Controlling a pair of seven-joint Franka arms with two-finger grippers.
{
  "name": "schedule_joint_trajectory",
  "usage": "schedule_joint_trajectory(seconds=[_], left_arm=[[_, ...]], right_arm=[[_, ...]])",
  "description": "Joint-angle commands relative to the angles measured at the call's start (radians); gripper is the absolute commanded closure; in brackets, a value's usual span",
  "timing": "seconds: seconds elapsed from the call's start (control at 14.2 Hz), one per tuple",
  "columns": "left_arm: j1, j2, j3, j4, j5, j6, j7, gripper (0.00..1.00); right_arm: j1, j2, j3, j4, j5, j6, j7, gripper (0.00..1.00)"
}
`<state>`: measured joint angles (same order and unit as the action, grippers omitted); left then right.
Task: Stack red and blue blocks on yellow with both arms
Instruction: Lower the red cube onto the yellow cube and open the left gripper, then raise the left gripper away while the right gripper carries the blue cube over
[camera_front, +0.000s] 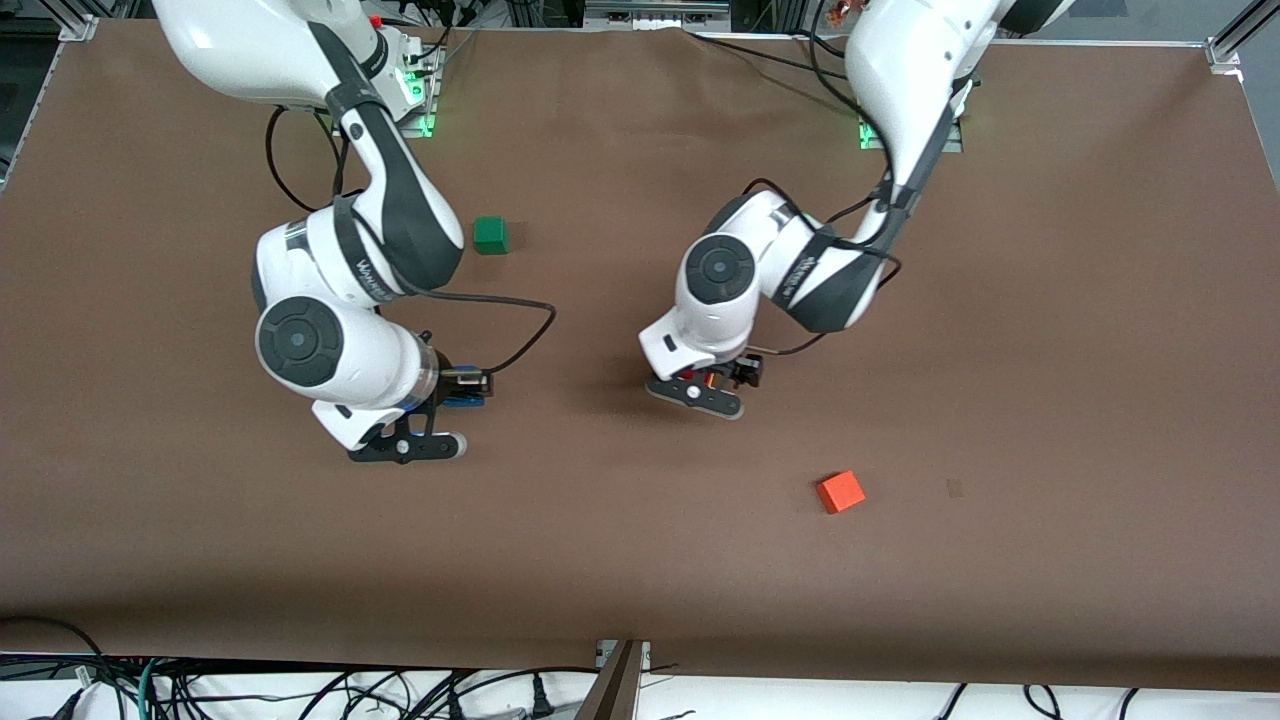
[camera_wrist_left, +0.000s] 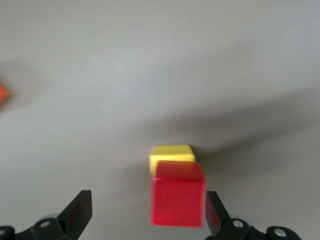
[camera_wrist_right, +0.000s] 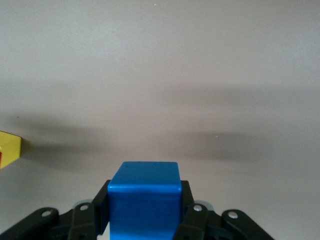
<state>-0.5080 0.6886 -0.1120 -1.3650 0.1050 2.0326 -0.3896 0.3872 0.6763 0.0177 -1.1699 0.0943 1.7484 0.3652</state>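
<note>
In the left wrist view the red cube (camera_wrist_left: 178, 194) sits on the yellow cube (camera_wrist_left: 171, 152), a little offset from it. My left gripper (camera_wrist_left: 147, 204) is open around the red cube, which lies close to one finger (camera_wrist_left: 214, 212) and well apart from the other. In the front view the left gripper (camera_front: 712, 383) is low over the table's middle and hides most of both cubes. My right gripper (camera_wrist_right: 144, 200) is shut on the blue cube (camera_wrist_right: 144, 197) and holds it above the table toward the right arm's end (camera_front: 462, 398). The yellow cube's edge also shows in the right wrist view (camera_wrist_right: 9, 147).
A lighter orange-red cube (camera_front: 840, 491) lies nearer to the front camera than the left gripper, and shows in the left wrist view (camera_wrist_left: 2, 95). A green cube (camera_front: 490, 234) lies farther from the front camera, between the arms. Black cables hang from both wrists.
</note>
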Motion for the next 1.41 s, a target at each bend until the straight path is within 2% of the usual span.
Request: schedule_joint_trajectory(seconds=[0.0, 0.28, 0.49, 0.7, 0.84, 0.98, 1.19, 1.34], left_arm=[[0.11, -0.078, -0.008, 0.023, 0.015, -0.081, -0.005, 0.0], [0.276, -0.152, -0.009, 0.033, 0.016, -0.101, 0.002, 0.0], [0.386, -0.176, -0.017, 0.034, 0.015, -0.132, 0.005, 0.0], [0.452, -0.211, -0.011, 0.043, 0.018, -0.207, 0.008, 0.0], [0.509, -0.247, -0.021, 0.041, 0.015, -0.271, 0.059, 0.0], [0.523, -0.29, -0.018, 0.043, 0.012, -0.331, 0.142, 0.0], [0.606, -0.355, -0.014, 0.043, -0.082, -0.394, 0.239, 0.0], [0.632, -0.43, -0.012, 0.043, -0.096, -0.452, 0.282, 0.0]], right_arm=[[0.039, -0.004, -0.001, 0.003, 0.012, 0.019, 0.09, 0.75], [0.126, 0.006, -0.001, 0.003, 0.015, 0.069, 0.28, 0.75], [0.22, 0.031, -0.001, 0.004, 0.015, 0.16, 0.45, 0.75], [0.298, 0.064, -0.002, 0.004, 0.013, 0.275, 0.579, 0.75], [0.347, 0.094, -0.007, 0.006, 0.007, 0.353, 0.622, 0.75], [0.36, 0.111, -0.007, 0.007, 0.005, 0.394, 0.635, 0.75], [0.372, 0.132, -0.007, 0.009, 0.005, 0.459, 0.636, 0.74], [0.377, 0.146, -0.007, 0.009, 0.005, 0.487, 0.636, 0.74]])
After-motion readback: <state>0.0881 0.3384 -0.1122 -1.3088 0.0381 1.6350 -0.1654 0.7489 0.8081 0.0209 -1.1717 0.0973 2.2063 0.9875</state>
